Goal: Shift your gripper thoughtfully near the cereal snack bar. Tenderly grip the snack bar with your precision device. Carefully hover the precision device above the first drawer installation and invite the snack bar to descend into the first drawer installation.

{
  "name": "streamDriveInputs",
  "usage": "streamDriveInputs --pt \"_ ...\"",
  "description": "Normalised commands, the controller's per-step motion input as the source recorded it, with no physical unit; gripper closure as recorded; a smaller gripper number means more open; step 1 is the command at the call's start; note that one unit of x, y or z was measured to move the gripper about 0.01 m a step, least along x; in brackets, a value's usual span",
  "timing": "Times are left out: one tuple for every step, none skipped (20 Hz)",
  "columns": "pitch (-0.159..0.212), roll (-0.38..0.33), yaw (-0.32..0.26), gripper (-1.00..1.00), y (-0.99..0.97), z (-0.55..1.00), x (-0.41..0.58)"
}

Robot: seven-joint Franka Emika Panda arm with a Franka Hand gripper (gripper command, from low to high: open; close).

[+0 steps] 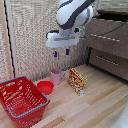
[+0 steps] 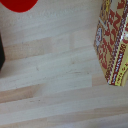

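Exterior view. Item: white boxy gripper (image 1: 61, 52) with two short blue-tipped fingers (image 1: 55, 53), on a bulky white and grey robot arm (image 1: 72, 14); it hung in the air with fingers parted and nothing held between them. Item: flat stiff yellow, orange and red cereal snack bar (image 1: 77, 81) with a white end, standing on edge on the pale wooden plank table (image 1: 95, 107), lower than the gripper and towards the exterior view's right of it. Item: pink mug (image 1: 56, 76), just beside the bar. Item: red bowl (image 1: 45, 87), near the mug. Item: red plastic basket (image 1: 22, 100) with blue rim. Item: dark brown wooden cabinet (image 1: 111, 57); its topmost drawer (image 1: 106, 37) carried a long thin silver bar handle.

Wrist view. The snack bar (image 2: 113, 42) stood at the picture's edge on the planks (image 2: 50, 75); part of the red bowl (image 2: 17, 4) showed. Part of one finger showed at the left edge.
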Motion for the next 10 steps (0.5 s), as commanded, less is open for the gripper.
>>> streamDriveInputs --pt "0.0 0.0 0.0 -1.0 -0.08 -0.09 -0.043" --pt "0.0 0.036 -0.058 -1.0 -0.58 -0.18 -0.131" --pt "0.0 0.036 -0.058 -1.0 -0.58 -0.18 -0.131" --pt "0.0 0.04 -0.063 -1.0 -0.6 -0.18 -0.137" --pt "0.0 0.044 -0.063 -1.0 -0.61 -0.18 -0.129" --pt "0.0 0.035 -0.063 -1.0 -0.59 -0.19 -0.131" --pt "0.0 0.029 -0.064 -1.0 -0.58 -0.18 -0.126" --pt "0.0 0.033 -0.065 -1.0 -0.59 -0.2 -0.094" --pt "0.008 0.038 -0.065 -1.0 -0.61 -0.23 -0.077" --pt "0.0 0.029 -0.064 -1.0 -0.55 -0.22 -0.08"
